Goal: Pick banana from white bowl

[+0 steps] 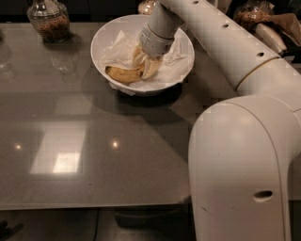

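The white bowl [101, 40] lined with crumpled white paper stands at the far middle of the grey table. The yellow, brown-spotted banana [122, 74] lies in its front part, pointing left. My gripper [144, 70] reaches down into the bowl from the right. Its cream fingers [151, 67] are closed on the banana's right end. The banana rests on the paper and that end is hidden by the fingers.
A glass jar of brown granola [48, 21] stands at the far left, and more jars [249, 14] stand at the far right behind my arm. My white arm and base [244, 155] fill the right side. The table's front edge [94, 205] runs along the bottom.
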Controlling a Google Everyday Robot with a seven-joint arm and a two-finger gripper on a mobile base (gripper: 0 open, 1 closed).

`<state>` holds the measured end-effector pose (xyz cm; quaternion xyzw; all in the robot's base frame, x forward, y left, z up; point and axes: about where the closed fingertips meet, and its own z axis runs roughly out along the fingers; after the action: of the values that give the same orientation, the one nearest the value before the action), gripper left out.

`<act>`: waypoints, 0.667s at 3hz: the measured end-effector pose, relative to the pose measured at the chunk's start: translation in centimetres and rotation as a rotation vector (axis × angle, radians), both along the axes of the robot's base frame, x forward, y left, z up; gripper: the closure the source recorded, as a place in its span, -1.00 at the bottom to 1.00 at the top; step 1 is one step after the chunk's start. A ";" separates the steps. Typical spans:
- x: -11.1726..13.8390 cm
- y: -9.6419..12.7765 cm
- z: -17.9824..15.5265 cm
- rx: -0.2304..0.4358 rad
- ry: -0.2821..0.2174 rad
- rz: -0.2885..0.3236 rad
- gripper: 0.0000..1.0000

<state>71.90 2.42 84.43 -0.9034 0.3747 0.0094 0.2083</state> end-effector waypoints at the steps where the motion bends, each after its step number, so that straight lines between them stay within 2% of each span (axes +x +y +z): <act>1: -0.6 0.2 0.9 0.024 -0.001 -0.002 1.00; 2: -1.8 0.2 2.9 0.065 -0.008 -0.010 1.00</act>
<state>70.06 2.59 87.35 -0.8944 0.3778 0.0168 0.2390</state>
